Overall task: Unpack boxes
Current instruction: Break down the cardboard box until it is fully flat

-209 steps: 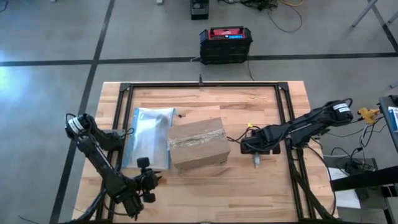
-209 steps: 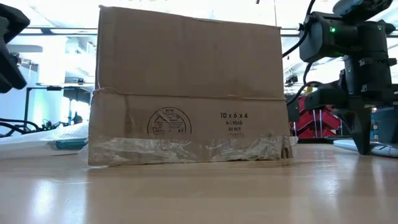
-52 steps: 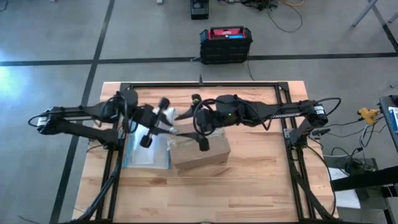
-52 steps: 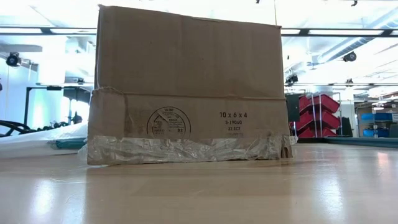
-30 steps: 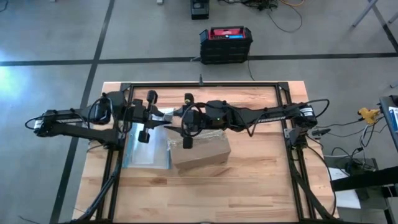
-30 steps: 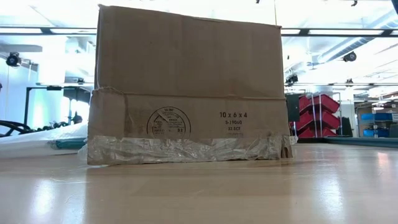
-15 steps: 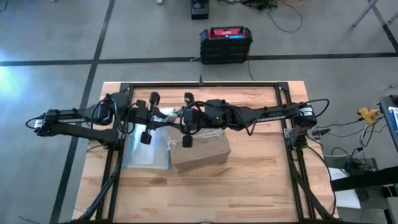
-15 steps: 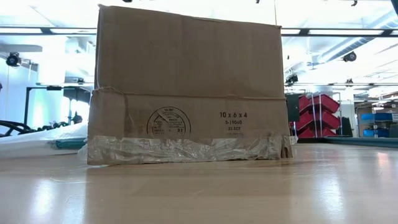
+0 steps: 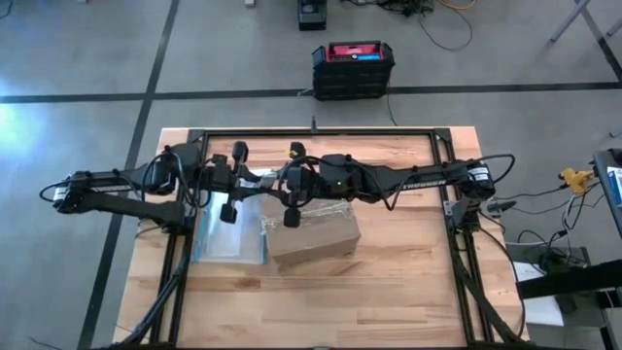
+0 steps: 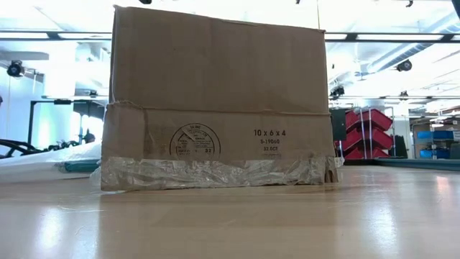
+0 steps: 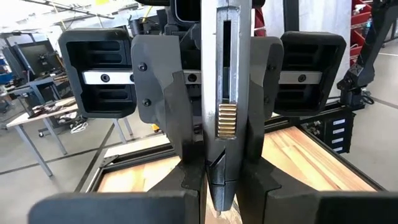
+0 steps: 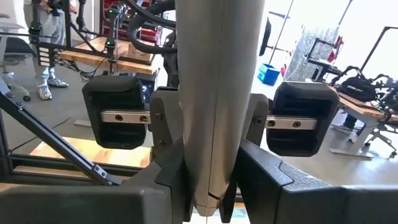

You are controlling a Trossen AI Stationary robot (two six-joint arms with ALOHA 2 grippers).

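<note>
The brown cardboard box (image 9: 313,233) (image 10: 215,108), bound with shiny clear tape, rests on its base mid-table. Above its far left corner both arms meet tip to tip. My left gripper (image 9: 255,183) (image 11: 222,208) and my right gripper (image 9: 275,183) (image 12: 214,208) face each other, and the left one is shut on a silver-grey box cutter (image 11: 227,93) (image 12: 214,93) with a ridged brass-coloured slider (image 11: 227,119). Neither gripper shows in the low view. My left gripper pinches the box cutter's end on its own side (image 11: 221,193) between its two fingers. It comes level from the table's left, along the cutter. The cutter is lifted clear of the table. My right gripper has the cutter's opposite end (image 12: 211,193) between its two part-open fingers, coming level from the table's right, along the cutter. The tool spans the short gap between the two grippers, above the box's far left corner.
A clear plastic pouch with a blue edge (image 9: 228,228) lies flat left of the box. A black frame (image 9: 316,134) runs round the table top. A black-and-red case (image 9: 353,68) stands on the floor beyond the far edge. Bare wood lies near and right of the box.
My left gripper has stayed almost still, facing my right gripper. The box and the pouch have stayed where they were.
</note>
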